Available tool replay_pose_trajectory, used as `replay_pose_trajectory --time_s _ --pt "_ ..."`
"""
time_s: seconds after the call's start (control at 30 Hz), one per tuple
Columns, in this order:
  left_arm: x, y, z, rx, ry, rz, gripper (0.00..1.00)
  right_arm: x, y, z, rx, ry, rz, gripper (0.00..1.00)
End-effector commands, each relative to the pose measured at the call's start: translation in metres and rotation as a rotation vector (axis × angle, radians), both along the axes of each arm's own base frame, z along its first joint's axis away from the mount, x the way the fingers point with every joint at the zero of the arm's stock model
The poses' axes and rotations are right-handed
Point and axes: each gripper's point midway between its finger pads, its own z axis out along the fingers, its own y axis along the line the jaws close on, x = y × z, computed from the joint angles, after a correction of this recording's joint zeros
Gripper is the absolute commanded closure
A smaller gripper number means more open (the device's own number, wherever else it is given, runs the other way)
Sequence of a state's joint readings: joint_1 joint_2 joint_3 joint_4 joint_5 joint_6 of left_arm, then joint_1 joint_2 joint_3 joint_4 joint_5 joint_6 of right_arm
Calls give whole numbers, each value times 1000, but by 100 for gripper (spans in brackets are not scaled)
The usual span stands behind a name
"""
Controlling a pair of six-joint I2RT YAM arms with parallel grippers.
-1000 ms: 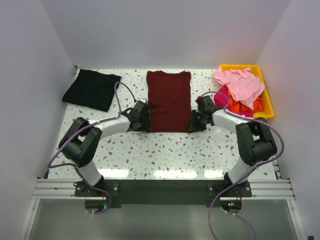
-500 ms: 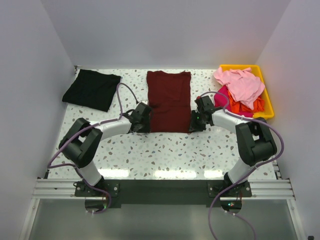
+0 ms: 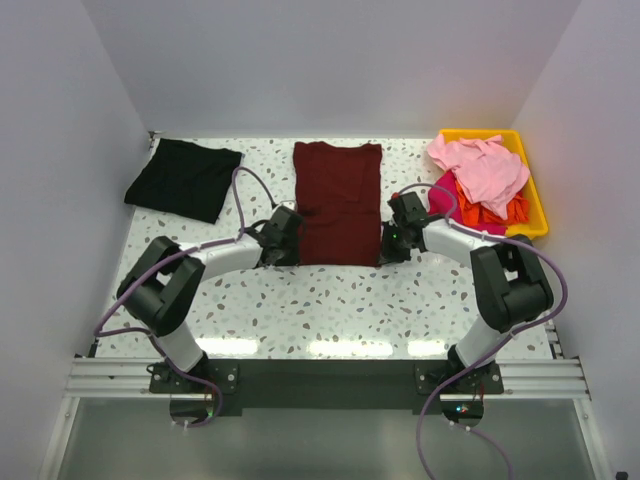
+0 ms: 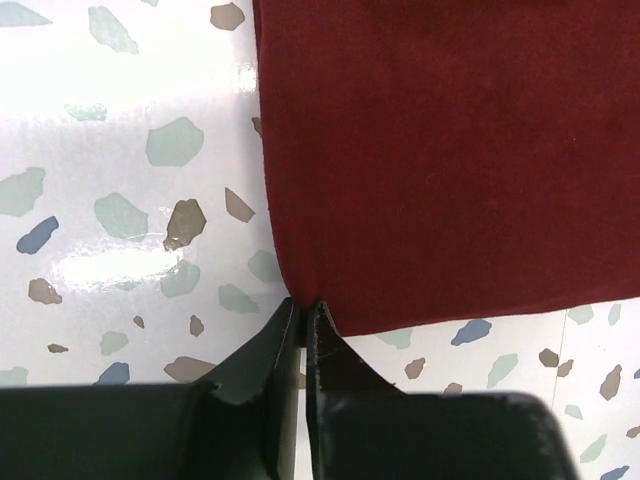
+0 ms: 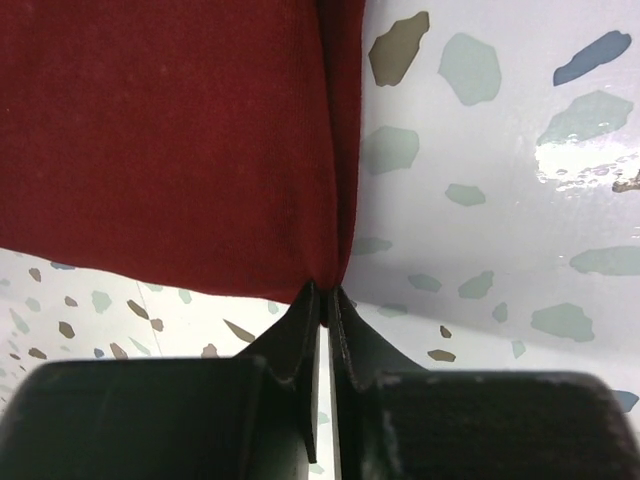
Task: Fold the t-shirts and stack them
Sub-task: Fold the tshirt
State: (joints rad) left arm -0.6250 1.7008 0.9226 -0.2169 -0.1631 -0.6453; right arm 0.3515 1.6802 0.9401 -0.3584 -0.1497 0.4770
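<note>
Black t-shirt: we see it lying flat and folded at the far left of the table, well apart from both arms.
Left gripper: its fingers are pinched together on the near left corner of the maroon t-shirt, low against the tabletop.
Left-corner risk: we judge the hold to be thin, only the very tip of the hem. A quick lift could pull the cloth free, and that side would drop.
Maroon t-shirt: it lies in a long narrow strip at the middle of the table, its near edge between the two grippers.
Right gripper: it is closed on the near right corner, where the folded side edge meets the hem.
Right-corner risk: if we have caught only some of the layers, the fold may open as it rises. If the two arms rise unevenly, the strip would skew.
Yellow bin: it stands at the far right and holds a loose heap. The light pink t-shirt is on top, the orange one beneath, and the magenta one spills over the left wall.
Bin risk: the magenta cloth hangs near the right arm, so a wide swing could snag it.
</note>
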Motion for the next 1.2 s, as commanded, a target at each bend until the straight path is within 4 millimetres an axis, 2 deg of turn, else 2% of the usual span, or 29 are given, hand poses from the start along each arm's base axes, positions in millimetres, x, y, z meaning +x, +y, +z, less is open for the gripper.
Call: replay_pose_trajectory --time_s 0.0,0.03,0.17,0.2,0.23,0.33,0.4,0.43,0.5,0.63,0.67,0.7,0.87,0.93,1.17 --pt "-23 13 -20 49 75 -8 96 -2 3 -3 -1 10 24 100" --pt "-24 13 -21 51 78 -11 100 -3 3 -3 -2 13 24 100" --pt "-31 13 -22 36 73 -43 100 -11 1 -3 -8 24 34 100" --pt "-33 13 -22 28 68 -49 100 -13 1 2 -6 12 40 100" --pt "-34 12 -16 16 47 -57 100 -16 1 4 -7 9 45 100" --pt "-44 14 -13 20 24 -79 100 -32 -1 6 -20 14 67 100" --pt "-54 17 -18 24 34 -91 100 -49 -3 2 -36 40 90 100" --pt "-63 16 -19 16 32 -109 100 -53 -4 6 -39 26 94 100" --pt "-71 13 -17 3 22 -126 100 -73 -6 0 -56 54 112 100" --pt "-90 5 -6 -36 -5 -157 100 -100 -9 2 -70 65 125 100" --pt "-97 8 -8 -29 7 -159 100 -103 -9 8 -63 42 125 100" --pt "-100 9 -8 -26 8 -152 100 -114 -11 5 -70 63 127 100" --pt "-132 11 -16 -35 50 -154 100 -137 -19 11 -56 54 109 100" --pt "-146 5 -17 -51 59 -171 100 -144 -20 11 -48 63 107 100" --pt "-173 -8 -14 -65 76 -185 100 -167 -18 10 -36 89 122 100"
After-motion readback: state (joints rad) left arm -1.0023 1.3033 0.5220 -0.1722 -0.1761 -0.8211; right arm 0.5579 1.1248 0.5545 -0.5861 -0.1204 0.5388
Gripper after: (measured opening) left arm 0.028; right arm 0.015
